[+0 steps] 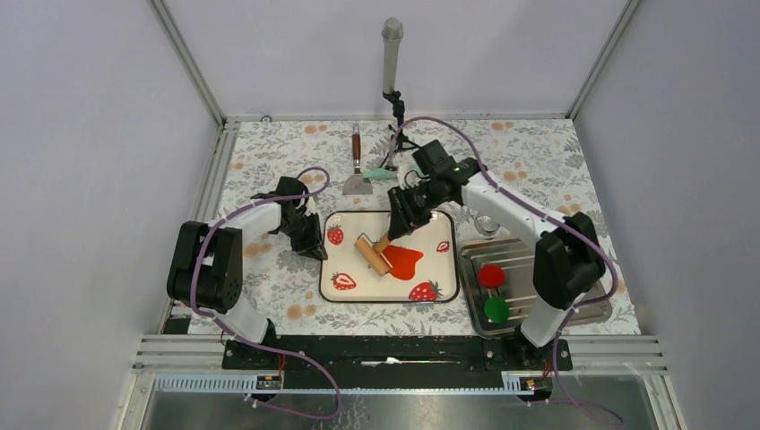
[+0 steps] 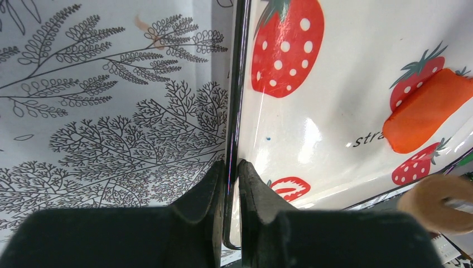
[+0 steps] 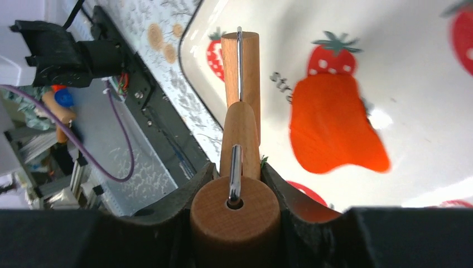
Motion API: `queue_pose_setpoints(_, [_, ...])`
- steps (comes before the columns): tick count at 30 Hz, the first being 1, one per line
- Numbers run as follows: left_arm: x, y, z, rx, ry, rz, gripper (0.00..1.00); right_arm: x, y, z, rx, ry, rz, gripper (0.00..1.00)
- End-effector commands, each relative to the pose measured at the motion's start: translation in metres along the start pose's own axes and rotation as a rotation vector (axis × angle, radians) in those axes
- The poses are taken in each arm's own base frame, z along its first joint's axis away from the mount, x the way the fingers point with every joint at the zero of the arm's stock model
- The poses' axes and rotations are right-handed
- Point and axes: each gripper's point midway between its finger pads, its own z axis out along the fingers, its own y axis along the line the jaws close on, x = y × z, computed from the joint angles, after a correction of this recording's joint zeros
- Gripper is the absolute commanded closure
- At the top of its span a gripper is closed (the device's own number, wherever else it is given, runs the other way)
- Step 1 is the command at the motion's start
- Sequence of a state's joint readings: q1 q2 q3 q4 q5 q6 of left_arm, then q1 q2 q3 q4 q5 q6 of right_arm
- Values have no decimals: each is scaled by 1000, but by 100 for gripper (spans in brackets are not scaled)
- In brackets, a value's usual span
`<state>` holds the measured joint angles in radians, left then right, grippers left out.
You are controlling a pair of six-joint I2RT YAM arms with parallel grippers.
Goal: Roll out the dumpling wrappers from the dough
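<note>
The dough (image 1: 403,262) is a flat, irregular orange-red sheet on the strawberry-print tray (image 1: 430,228). It also shows in both wrist views, dough (image 3: 332,128) and dough (image 2: 426,111). No dumpling wrappers are in view. My right gripper (image 1: 395,231) (image 3: 237,173) is shut on the handle of a wooden roller (image 3: 241,72). The roller barrel (image 1: 372,253) lies just beside the dough's left edge. My left gripper (image 1: 315,246) (image 2: 231,170) is shut on the tray's black left rim (image 2: 239,84), one finger on each side.
A metal tray (image 1: 538,260) at the right holds a crimson disc (image 1: 490,275) and a green disc (image 1: 496,309). A scraper (image 1: 358,175) lies behind the strawberry tray. A post on a stand (image 1: 392,54) rises at the back. A flowered cloth (image 1: 269,161) covers the table.
</note>
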<state>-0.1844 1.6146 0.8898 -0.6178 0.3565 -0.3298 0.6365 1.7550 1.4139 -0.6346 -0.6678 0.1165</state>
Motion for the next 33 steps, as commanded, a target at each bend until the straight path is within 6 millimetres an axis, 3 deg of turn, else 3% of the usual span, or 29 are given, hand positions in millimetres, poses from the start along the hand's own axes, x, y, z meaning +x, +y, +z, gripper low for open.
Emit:
queue_pose_setpoints(1, [-22, -4, -3, 2, -68, 47, 100, 4, -19, -36, 95, -50, 2, 100])
queue_pose_setpoints(7, [-23, -5, -3, 4, -69, 50, 100, 7, -46, -34, 207, -32, -11, 100])
queue_pose_setpoints(12, [-22, -6, -5, 12, -78, 54, 100, 30, -79, -21, 266, 59, 51, 100])
queue_pose_setpoints(15, [-22, -6, -4, 14, -78, 56, 100, 46, -109, -21, 356, 124, 65, 100])
queue_pose_setpoints(18, [-22, -6, -4, 16, -77, 57, 100, 58, -143, -30, 456, 175, 109, 100])
queue_pose_setpoints(23, [-22, -6, -4, 15, -77, 57, 100, 71, -184, -47, 550, 228, 149, 100])
queue_pose_setpoints(33, [-24, -4, -4, 1, -84, 57, 100, 82, -224, -67, 655, 258, 184, 100])
